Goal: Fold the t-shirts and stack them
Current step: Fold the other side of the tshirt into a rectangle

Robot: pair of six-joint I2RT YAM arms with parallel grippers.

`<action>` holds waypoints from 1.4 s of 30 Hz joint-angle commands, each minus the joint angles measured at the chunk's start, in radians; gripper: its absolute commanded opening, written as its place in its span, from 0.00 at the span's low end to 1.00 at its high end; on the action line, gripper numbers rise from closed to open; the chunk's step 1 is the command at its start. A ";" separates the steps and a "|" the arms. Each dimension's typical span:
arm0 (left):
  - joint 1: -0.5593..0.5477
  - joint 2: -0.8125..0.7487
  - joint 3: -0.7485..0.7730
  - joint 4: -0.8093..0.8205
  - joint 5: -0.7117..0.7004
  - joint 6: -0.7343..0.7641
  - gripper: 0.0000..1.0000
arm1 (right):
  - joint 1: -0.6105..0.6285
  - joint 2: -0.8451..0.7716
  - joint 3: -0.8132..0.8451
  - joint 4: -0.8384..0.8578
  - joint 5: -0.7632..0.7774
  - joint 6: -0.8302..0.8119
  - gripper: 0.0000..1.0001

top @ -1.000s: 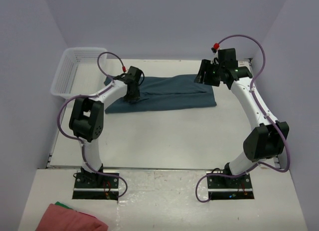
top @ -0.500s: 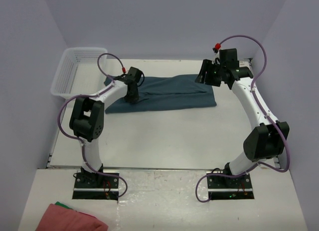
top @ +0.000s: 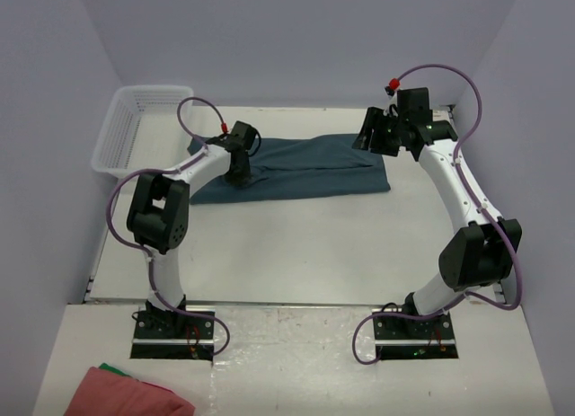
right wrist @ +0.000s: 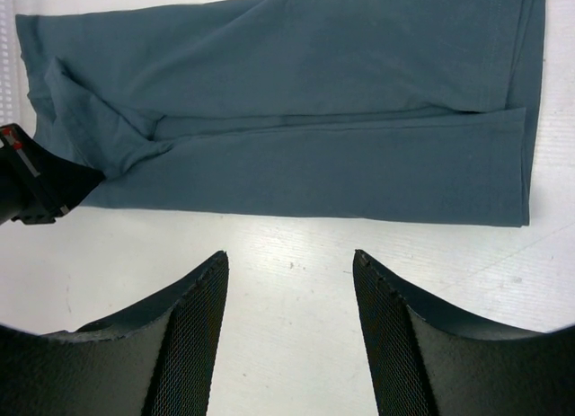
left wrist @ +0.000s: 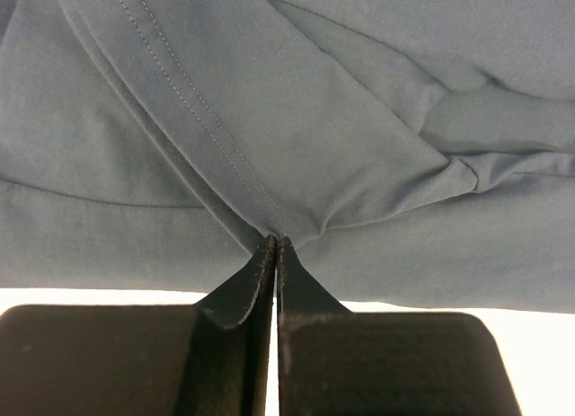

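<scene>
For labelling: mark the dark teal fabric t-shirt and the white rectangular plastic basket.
Dark teal fabric t-shirt (top: pixel 310 167): top view, its middle panel.
White rectangular plastic basket (top: pixel 110 139): top view, left wall.

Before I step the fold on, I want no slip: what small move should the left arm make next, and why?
Probably lift the left gripper slightly. Its jaws are shut on a fold of the t-shirt, while the right gripper hangs open above the table, holding nothing.

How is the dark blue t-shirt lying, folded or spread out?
Folded: the dark teal-blue fabric t-shirt lies in a narrow strip, layers overlapping.
</scene>
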 commanded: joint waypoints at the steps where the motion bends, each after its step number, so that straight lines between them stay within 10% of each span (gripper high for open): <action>1: -0.010 -0.008 0.068 -0.017 -0.018 0.001 0.00 | -0.004 -0.011 0.009 0.027 -0.019 0.009 0.59; 12: -0.025 0.162 0.427 -0.016 0.039 0.170 0.00 | -0.004 0.022 0.040 0.026 -0.017 0.012 0.59; 17: -0.016 0.443 0.788 0.043 0.191 0.332 0.19 | -0.004 0.037 0.052 0.026 -0.030 0.017 0.59; 19: -0.021 0.460 0.776 0.143 0.159 0.369 0.42 | -0.004 0.025 0.041 0.032 -0.053 0.027 0.59; 23: -0.060 0.265 0.513 0.371 0.090 0.451 0.43 | 0.003 0.002 -0.012 0.095 -0.103 0.047 0.59; 27: -0.116 -0.033 0.254 0.564 -0.030 0.388 0.42 | 0.016 0.029 0.005 0.044 -0.018 0.014 0.59; 30: -0.122 -0.097 0.278 0.300 -0.033 0.174 0.31 | 0.016 0.065 0.040 0.000 0.085 0.011 0.54; 32: -0.128 -0.080 0.309 0.163 -0.042 0.069 0.00 | 0.014 0.120 0.087 -0.052 0.064 0.011 0.02; 42: -0.128 0.027 0.264 0.038 -0.005 0.034 0.00 | 0.097 0.328 0.081 0.018 -0.019 0.096 0.00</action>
